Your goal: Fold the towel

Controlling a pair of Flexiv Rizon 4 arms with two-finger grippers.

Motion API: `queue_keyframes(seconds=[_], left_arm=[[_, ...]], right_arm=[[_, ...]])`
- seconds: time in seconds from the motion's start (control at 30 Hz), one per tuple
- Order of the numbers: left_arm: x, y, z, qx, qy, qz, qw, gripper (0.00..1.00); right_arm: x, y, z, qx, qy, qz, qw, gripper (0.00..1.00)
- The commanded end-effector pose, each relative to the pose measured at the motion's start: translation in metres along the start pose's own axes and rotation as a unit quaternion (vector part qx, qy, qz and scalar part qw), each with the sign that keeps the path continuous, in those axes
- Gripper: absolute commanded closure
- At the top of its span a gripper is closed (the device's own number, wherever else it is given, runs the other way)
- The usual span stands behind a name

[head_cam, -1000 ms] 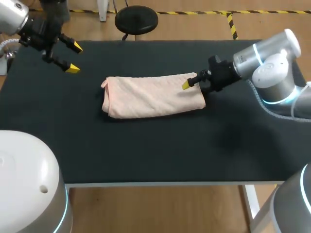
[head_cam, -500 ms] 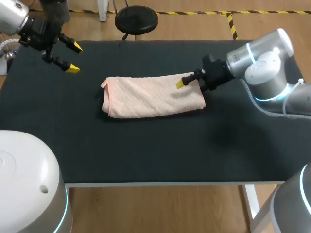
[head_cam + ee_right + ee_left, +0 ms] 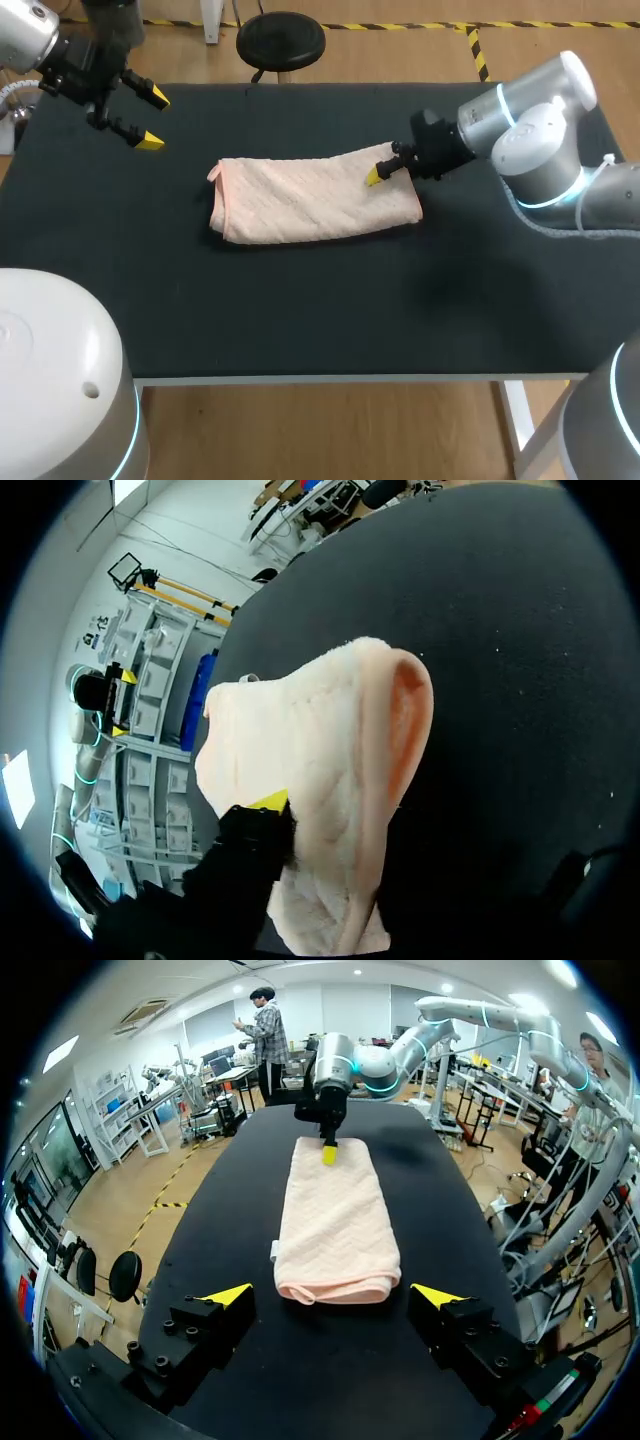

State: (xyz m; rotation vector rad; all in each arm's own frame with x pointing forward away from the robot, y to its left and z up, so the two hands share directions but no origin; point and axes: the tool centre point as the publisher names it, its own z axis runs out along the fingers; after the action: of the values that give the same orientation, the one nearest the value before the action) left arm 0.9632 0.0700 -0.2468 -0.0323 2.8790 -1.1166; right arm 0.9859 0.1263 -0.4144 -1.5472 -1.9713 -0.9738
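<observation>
Fingers of the right arm (image 3: pixel 372 177) pinch the right end of the towel (image 3: pixel 300 200), one yellow tip showing on top. It lies folded long mid-desk (image 3: pixel 300 320), soft, light and limp; best pinched at that end's corners. The left fingers (image 3: pixel 150 141) gape, well apart.

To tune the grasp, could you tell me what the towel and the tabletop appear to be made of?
Towel: soft pale-pink cloth, probably terry, judging by its nubby texture and rounded folds. Tabletop: matte black covering, perhaps felt or rubber; no glare shows.
</observation>
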Motion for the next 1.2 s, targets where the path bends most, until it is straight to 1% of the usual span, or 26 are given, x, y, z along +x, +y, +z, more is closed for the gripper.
queue_keyframes(seconds=[0.03, 0.27, 0.4, 0.5, 0.53, 0.57, 0.7, 0.83, 0.9, 1.0, 1.03, 1.07, 1.1, 1.13, 1.2], left_arm=[[0.001, 0.001, 0.001, 0.001, -0.001, 0.001, 1.0, 0.0], [0.001, 0.001, 0.001, 0.001, -0.001, 0.001, 1.0, 0.0], [0.001, 0.001, 0.001, 0.001, -0.001, 0.001, 1.0, 0.0], [0.001, 0.001, 0.001, 0.001, -0.001, 0.001, 1.0, 0.0], [0.001, 0.001, 0.001, 0.001, -0.001, 0.001, 1.0, 0.0], [0.001, 0.001, 0.001, 0.001, -0.001, 0.001, 1.0, 0.0], [0.001, 0.001, 0.001, 0.001, -0.001, 0.001, 1.0, 0.0], [0.001, 0.001, 0.001, 0.001, -0.001, 0.001, 1.0, 0.0], [0.001, 0.001, 0.001, 0.001, -0.001, 0.001, 1.0, 0.0], [0.001, 0.001, 0.001, 0.001, -0.001, 0.001, 1.0, 0.0], [0.001, 0.001, 0.001, 0.001, -0.001, 0.001, 1.0, 0.0], [0.001, 0.001, 0.001, 0.001, -0.001, 0.001, 1.0, 0.0], [0.001, 0.001, 0.001, 0.001, -0.001, 0.001, 1.0, 0.0], [0.001, 0.001, 0.001, 0.001, -0.001, 0.001, 1.0, 0.0], [0.001, 0.001, 0.001, 0.001, -0.001, 0.001, 1.0, 0.0]], right_arm=[[0.026, 0.005, -0.005, -0.003, -0.038, 0.007, 0.999, 1.0], [0.066, 0.027, 0.004, -0.007, -0.084, 0.031, 0.996, 1.0], [0.101, 0.039, 0.022, 0.0, -0.102, 0.023, 0.995, 1.0], [0.13, 0.046, 0.044, 0.01, -0.109, 0.009, 0.994, 1.0], [0.138, 0.048, 0.052, 0.011, -0.108, 0.009, 0.994, 1.0], [0.147, 0.05, 0.061, 0.014, -0.097, 0.009, 0.995, 1.0], [0.175, 0.054, 0.1, 0.032, -0.106, 0.0, 0.994, 1.0], [0.193, 0.054, 0.136, 0.048, -0.118, -0.004, 0.992, 1.0], [0.199, 0.053, 0.15, 0.056, -0.128, -0.01, 0.99, 1.0], [0.205, 0.05, 0.164, 0.066, -0.137, -0.013, 0.988, 1.0], [0.207, 0.049, 0.165, 0.066, -0.138, -0.012, 0.988, 0.62], [0.209, 0.048, 0.166, 0.067, -0.147, -0.015, 0.987, 0.0], [0.213, 0.048, 0.165, 0.067, -0.151, -0.029, 0.986, 0.0], [0.217, 0.047, 0.163, 0.065, -0.152, -0.03, 0.986, 0.0], [0.226, 0.043, 0.155, 0.056, -0.186, -0.047, 0.98, 0.0]])
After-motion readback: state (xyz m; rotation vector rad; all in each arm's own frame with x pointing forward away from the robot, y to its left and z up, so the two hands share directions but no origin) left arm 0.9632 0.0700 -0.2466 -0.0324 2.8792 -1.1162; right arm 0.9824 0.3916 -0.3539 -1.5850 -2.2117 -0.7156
